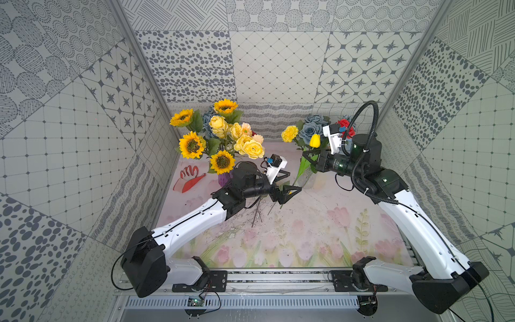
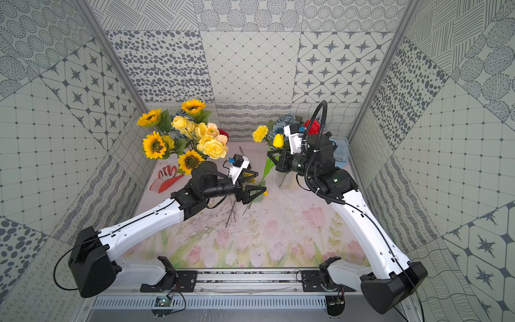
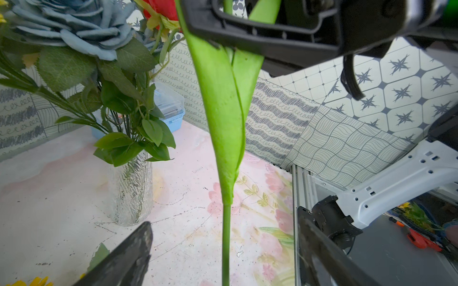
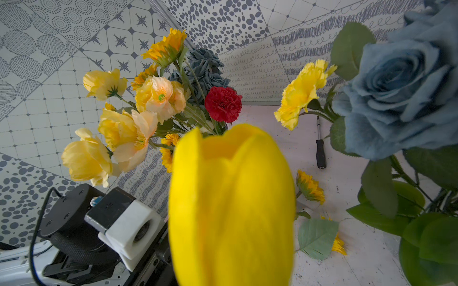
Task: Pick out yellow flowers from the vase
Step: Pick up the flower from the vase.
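Note:
My right gripper (image 1: 308,157) is shut on the stem of a yellow tulip (image 1: 315,140), just under the bloom. The tulip (image 4: 233,210) fills the right wrist view and hides those jaws. Its green stem (image 3: 226,235) hangs down between the fingers of my left gripper (image 1: 291,182), which stands open on either side without touching it. Just behind is the clear glass vase (image 1: 308,178) with grey-blue roses, a red bloom and a yellow carnation (image 1: 289,133). A purple vase (image 1: 224,178) at the back left holds sunflowers (image 1: 191,145) and pale yellow roses (image 1: 252,147).
A red and pink plastic piece (image 1: 189,178) lies left of the purple vase. A blue box (image 2: 340,150) sits in the back right corner. A screwdriver (image 4: 320,146), a loose sunflower head (image 4: 309,188), a leaf (image 4: 317,237) and twigs (image 1: 256,214) lie on the mat.

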Controlling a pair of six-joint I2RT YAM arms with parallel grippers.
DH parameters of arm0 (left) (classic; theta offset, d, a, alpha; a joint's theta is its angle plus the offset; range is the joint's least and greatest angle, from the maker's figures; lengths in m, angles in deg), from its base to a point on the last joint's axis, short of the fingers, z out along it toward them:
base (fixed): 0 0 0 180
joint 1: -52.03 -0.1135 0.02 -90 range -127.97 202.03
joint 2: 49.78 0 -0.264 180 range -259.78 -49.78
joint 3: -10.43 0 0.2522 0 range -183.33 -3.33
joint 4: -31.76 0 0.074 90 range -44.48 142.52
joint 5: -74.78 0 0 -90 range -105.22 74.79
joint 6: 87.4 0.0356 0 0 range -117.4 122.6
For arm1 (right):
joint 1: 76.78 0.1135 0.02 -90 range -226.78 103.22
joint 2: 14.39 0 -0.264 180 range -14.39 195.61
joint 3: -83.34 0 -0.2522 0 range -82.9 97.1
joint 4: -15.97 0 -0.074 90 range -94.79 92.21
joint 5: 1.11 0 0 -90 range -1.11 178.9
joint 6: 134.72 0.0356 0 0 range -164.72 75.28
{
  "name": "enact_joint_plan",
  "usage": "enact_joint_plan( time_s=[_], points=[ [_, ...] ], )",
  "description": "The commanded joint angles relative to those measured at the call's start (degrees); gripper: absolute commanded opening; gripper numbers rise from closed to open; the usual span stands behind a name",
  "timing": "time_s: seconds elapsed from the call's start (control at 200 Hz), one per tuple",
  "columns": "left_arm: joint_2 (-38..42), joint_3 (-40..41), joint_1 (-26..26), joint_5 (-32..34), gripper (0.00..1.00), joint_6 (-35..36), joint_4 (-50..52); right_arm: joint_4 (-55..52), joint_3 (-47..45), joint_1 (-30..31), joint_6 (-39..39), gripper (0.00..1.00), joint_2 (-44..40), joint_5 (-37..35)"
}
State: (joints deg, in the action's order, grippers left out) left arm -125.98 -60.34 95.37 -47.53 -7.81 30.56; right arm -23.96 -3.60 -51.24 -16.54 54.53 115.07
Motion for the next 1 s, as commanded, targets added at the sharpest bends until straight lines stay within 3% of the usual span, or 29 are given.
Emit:
enact_joint_plan(
  time_s=[0.0,0.065,0.2,0.34,0.445,0.475,0.535,0.69,0.811,0.996],
  points=[
    [-1.92,-1.34,-0.01,-4.48,0.77,-1.10,-5.16,5.72,-0.84,0.30,2.69,0.04,-1.21,2.53],
    [-2.36,-1.43,-0.04,-4.90,0.61,-0.83,-5.01,5.93,-1.08,0.38,3.09,0.05,-0.90,3.36],
    [-2.11,-1.25,0.00,-4.28,0.39,-0.07,-3.60,5.28,-1.09,0.36,2.94,0.05,-0.55,3.88],
    [-1.53,-1.11,-0.02,-3.39,0.04,0.72,-1.56,3.85,-0.82,0.32,2.05,0.05,-0.37,3.62],
    [-1.32,-0.81,0.01,-2.05,0.00,0.57,-0.01,3.02,-0.34,0.31,1.07,0.12,-0.37,3.05],
    [-1.26,-0.54,0.01,-1.25,0.00,0.28,0.29,2.62,-0.13,0.33,0.62,0.19,-0.45,2.94],
    [-0.93,0.46,0.02,0.60,0.00,-0.33,0.59,1.33,0.46,0.35,-0.65,0.45,-0.70,1.72],
    [0.72,4.77,0.00,7.49,0.00,-2.48,0.72,-4.78,2.30,0.05,-6.09,0.70,-2.35,-5.08],
    [2.31,9.03,0.00,12.72,0.00,-5.52,-0.75,-8.43,2.31,-1.24,-8.33,0.78,-3.65,-9.39],
    [2.78,14.13,0.02,20.35,0.00,-9.55,1.59,-12.03,1.26,-3.56,-9.96,0.83,-5.19,-14.33]
  ],
)
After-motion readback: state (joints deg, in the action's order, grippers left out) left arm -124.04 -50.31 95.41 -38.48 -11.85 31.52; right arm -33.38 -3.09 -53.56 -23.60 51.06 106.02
